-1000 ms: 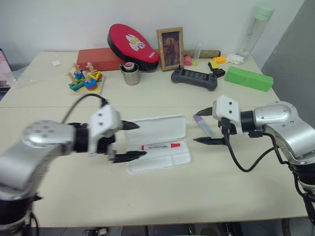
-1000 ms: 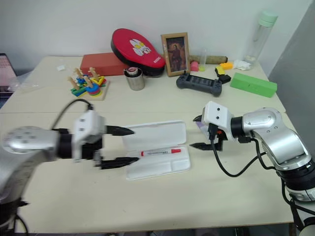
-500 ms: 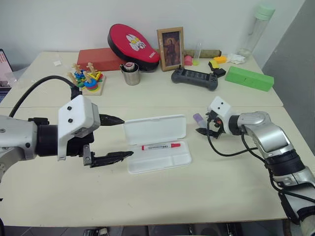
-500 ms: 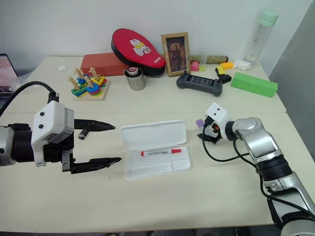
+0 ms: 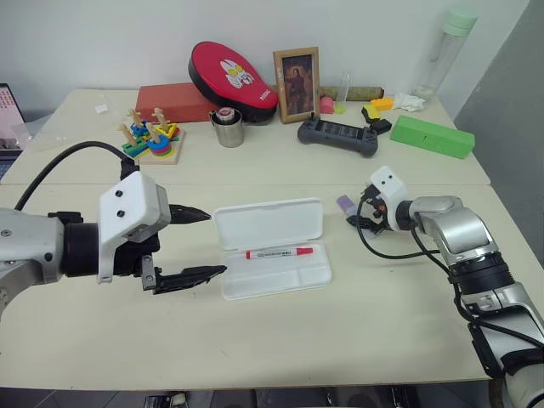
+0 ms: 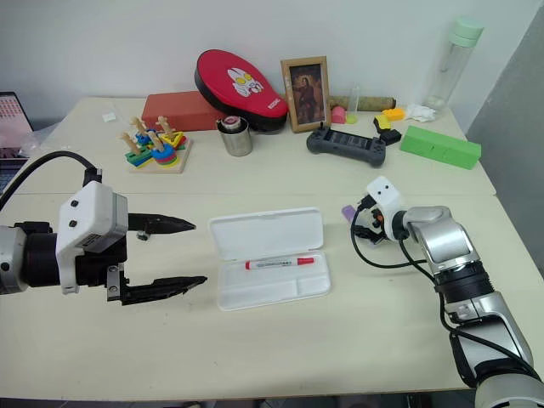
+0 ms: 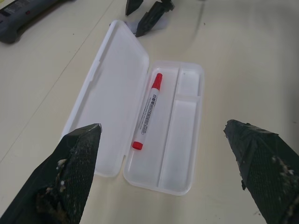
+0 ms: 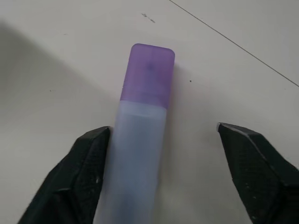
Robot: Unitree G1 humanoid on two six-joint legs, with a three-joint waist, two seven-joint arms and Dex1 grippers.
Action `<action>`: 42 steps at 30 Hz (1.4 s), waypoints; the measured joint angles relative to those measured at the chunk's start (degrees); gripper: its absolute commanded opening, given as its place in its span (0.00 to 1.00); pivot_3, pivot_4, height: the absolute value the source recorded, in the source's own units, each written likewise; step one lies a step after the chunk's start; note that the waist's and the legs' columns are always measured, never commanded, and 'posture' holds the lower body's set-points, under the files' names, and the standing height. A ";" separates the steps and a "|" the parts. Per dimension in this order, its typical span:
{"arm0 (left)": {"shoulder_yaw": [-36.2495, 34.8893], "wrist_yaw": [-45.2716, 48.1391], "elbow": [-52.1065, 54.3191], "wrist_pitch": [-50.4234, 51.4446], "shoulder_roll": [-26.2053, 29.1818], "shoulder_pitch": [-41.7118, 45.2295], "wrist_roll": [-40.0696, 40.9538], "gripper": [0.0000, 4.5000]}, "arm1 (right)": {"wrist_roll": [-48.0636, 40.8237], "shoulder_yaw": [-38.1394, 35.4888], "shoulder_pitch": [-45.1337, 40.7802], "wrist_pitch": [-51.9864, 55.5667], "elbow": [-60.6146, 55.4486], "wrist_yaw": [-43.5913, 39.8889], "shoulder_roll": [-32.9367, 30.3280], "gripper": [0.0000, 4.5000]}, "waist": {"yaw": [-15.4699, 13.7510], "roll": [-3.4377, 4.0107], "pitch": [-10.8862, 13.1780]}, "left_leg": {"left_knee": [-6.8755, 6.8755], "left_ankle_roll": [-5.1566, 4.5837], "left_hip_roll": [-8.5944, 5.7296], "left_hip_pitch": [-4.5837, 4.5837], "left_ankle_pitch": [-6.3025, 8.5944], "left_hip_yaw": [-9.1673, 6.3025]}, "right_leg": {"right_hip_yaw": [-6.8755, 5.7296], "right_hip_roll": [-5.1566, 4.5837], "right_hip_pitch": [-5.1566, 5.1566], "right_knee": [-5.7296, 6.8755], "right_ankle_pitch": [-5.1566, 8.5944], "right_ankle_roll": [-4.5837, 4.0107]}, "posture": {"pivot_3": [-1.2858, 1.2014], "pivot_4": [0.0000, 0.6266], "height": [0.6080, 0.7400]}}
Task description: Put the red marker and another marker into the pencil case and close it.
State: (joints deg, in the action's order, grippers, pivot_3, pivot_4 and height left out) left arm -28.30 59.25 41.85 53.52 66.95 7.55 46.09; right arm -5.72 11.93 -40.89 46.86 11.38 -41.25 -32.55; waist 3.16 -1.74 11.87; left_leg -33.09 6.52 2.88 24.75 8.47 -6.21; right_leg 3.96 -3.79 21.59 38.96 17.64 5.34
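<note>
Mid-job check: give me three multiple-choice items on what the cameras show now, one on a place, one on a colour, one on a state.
1. Where does the red marker lie?
A. in the pencil case's tray
B. on the table by the green box
C. in the left gripper

2. What colour is the cap of the short marker at the right gripper?
A. green
B. purple
C. red

3. How is the pencil case?
A. shut
B. lid open, lying flat
C. upside down

Answers: 1 A, the left wrist view shows it in the tray's long compartment. 2 B, the right wrist view shows a purple cap. 3 B, the lid lies flat beside the tray.
</note>
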 measured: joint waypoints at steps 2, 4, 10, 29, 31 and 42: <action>0.01 0.03 0.00 -0.85 0.02 -0.96 -0.68 1.00 | -0.04 0.04 0.77 -0.05 -1.16 -0.51 -0.18 0.56 | -0.08 0.00 0.00 | 0.00 0.00 0.00 0.00 0.00 -0.01 | -0.01 0.00 0.00 0.00 0.00 0.00 | 0.52 0.24 1.00; 0.13 -0.67 -0.02 -1.51 -0.16 -0.63 -0.79 1.00 | -0.04 0.16 1.44 -0.12 -2.31 -1.15 -0.51 0.44 | -0.21 0.00 0.00 | 0.00 0.00 0.00 0.00 0.00 0.00 | 0.00 0.00 -0.01 -0.01 0.00 0.00 | 0.52 0.24 1.00; 3.99 -4.01 0.29 -3.00 -2.28 2.77 0.24 1.00 | 0.01 0.64 2.99 0.12 -5.46 -2.22 -1.40 0.24 | -0.23 0.00 0.00 | 0.00 0.00 0.00 0.00 0.00 0.00 | 0.00 0.00 0.00 -0.02 0.00 0.00 | 0.52 0.24 1.00; 12.14 -5.90 -4.25 -4.85 -2.48 8.68 -0.33 1.00 | -14.82 -2.55 11.12 -0.39 -34.25 -24.62 -16.64 0.24 | -0.13 0.07 0.05 | 0.06 -0.01 0.00 0.02 0.01 0.00 | -0.01 0.00 0.03 -0.02 0.03 0.03 | 0.52 0.24 1.00; 11.97 -5.57 -5.26 -5.26 -2.06 8.53 -0.89 1.00 | -18.41 -3.07 9.91 -0.39 -38.02 -27.02 -15.92 0.24 | 0.44 0.01 0.02 | 0.01 0.00 0.02 -0.04 0.01 0.01 | 0.01 0.02 -0.03 -0.02 0.03 0.03 | 0.52 0.24 1.00; 17.24 -2.33 -11.78 -11.41 -1.90 13.51 -6.86 1.00 | -14.31 11.91 -1.27 -1.90 -30.65 -20.50 -0.04 0.24 | -0.04 0.01 0.02 | 0.00 -0.08 0.02 0.05 -0.11 -0.01 | 0.01 0.05 0.08 -0.01 -0.02 0.03 | 0.52 0.24 1.00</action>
State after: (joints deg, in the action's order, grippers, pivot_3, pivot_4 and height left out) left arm -11.07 56.92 30.07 42.10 65.05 21.07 39.23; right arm -20.03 23.84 -42.16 44.96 -19.27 -61.75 -32.59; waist 3.11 -1.73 11.88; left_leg -33.09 6.44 2.91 24.80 8.36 -6.22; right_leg 3.97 -3.75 21.67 38.95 17.62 5.37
